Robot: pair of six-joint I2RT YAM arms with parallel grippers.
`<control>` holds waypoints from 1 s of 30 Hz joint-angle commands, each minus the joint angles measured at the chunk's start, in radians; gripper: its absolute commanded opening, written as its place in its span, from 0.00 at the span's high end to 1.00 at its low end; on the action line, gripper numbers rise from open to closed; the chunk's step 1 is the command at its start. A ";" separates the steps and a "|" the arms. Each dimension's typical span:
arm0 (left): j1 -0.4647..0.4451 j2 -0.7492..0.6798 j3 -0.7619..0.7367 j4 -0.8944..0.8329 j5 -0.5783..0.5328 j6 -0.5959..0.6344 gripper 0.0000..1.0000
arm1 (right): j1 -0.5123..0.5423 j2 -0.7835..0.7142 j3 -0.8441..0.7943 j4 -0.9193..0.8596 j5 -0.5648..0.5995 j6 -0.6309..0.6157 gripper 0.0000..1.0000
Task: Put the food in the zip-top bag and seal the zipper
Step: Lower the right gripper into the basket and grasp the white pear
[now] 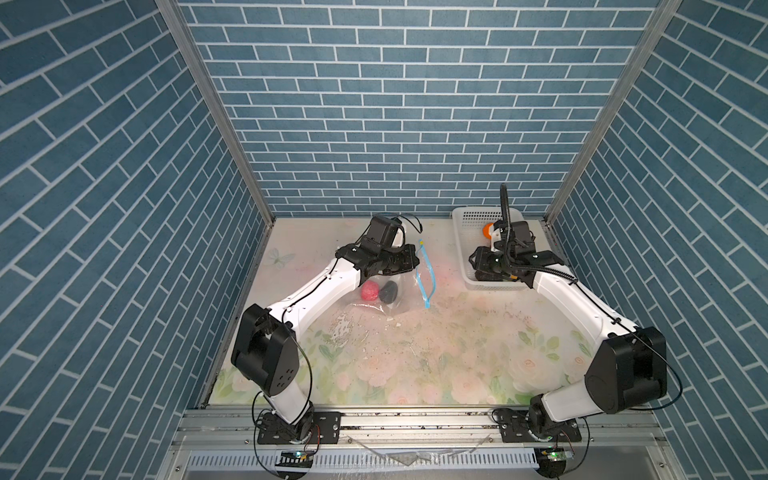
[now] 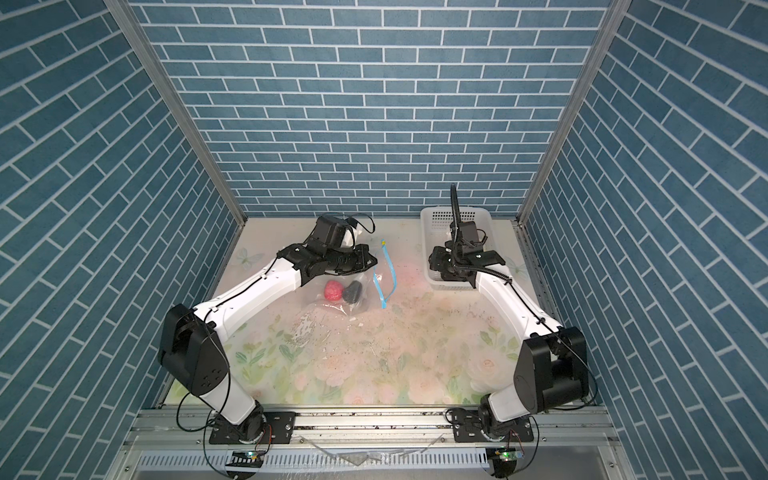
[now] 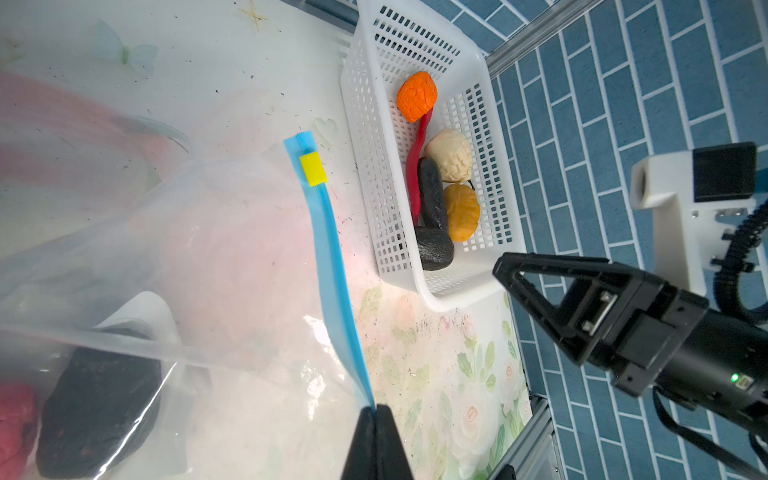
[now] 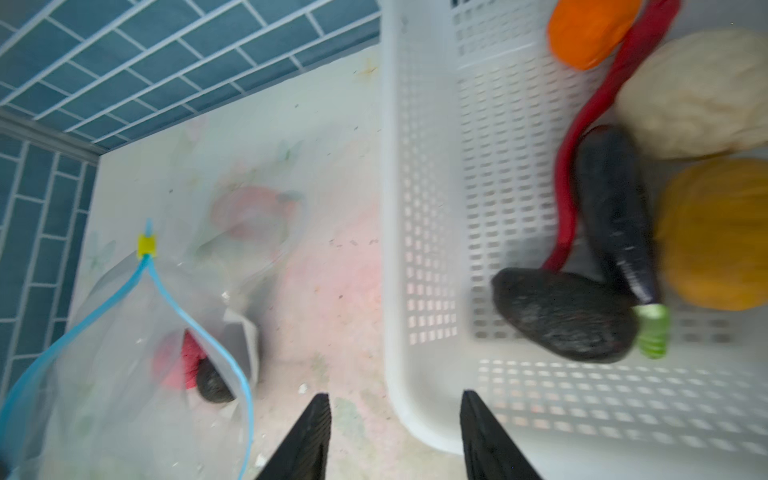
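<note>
The clear zip-top bag [image 1: 399, 291] lies left of centre with its mouth gaping. A pink lump [image 1: 369, 290] and a black lump [image 1: 388, 291] sit inside it. My left gripper [image 3: 376, 409] is shut on the blue zipper [image 3: 332, 266] strip, far from the yellow slider [image 3: 313, 168]. My right gripper [image 4: 395, 399] is open and empty, above the near corner of the white basket [image 4: 395, 208]. The rest of the food lies in the basket: an orange lump [image 3: 417, 95], red chili [image 3: 417, 166], cream lump [image 3: 449, 156], eggplant [image 3: 432, 195], yellow-brown lump [image 3: 461, 212] and black lump [image 3: 434, 249].
The basket [image 1: 463, 241] stands at the back right against the blue brick wall and the metal frame post [image 1: 557, 208]. Floral tabletop [image 1: 415, 353] stretches between the arms toward the front rail.
</note>
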 commanded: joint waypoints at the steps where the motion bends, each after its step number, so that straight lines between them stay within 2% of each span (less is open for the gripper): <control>1: 0.008 0.016 0.036 -0.018 -0.012 0.005 1.00 | -0.024 0.042 0.086 -0.072 0.150 -0.123 0.46; 5: 0.008 0.020 0.048 -0.032 -0.015 0.007 1.00 | -0.064 0.111 0.143 -0.091 0.217 -0.173 0.44; 15: 0.009 0.045 0.090 -0.059 -0.018 0.010 1.00 | -0.165 0.320 0.300 -0.121 0.253 -0.237 0.40; 23: 0.009 0.071 0.114 -0.074 -0.015 0.013 1.00 | -0.226 0.453 0.394 -0.113 0.220 -0.239 0.34; 30: 0.009 0.089 0.135 -0.083 -0.014 0.015 1.00 | -0.253 0.550 0.486 -0.136 0.210 -0.248 0.33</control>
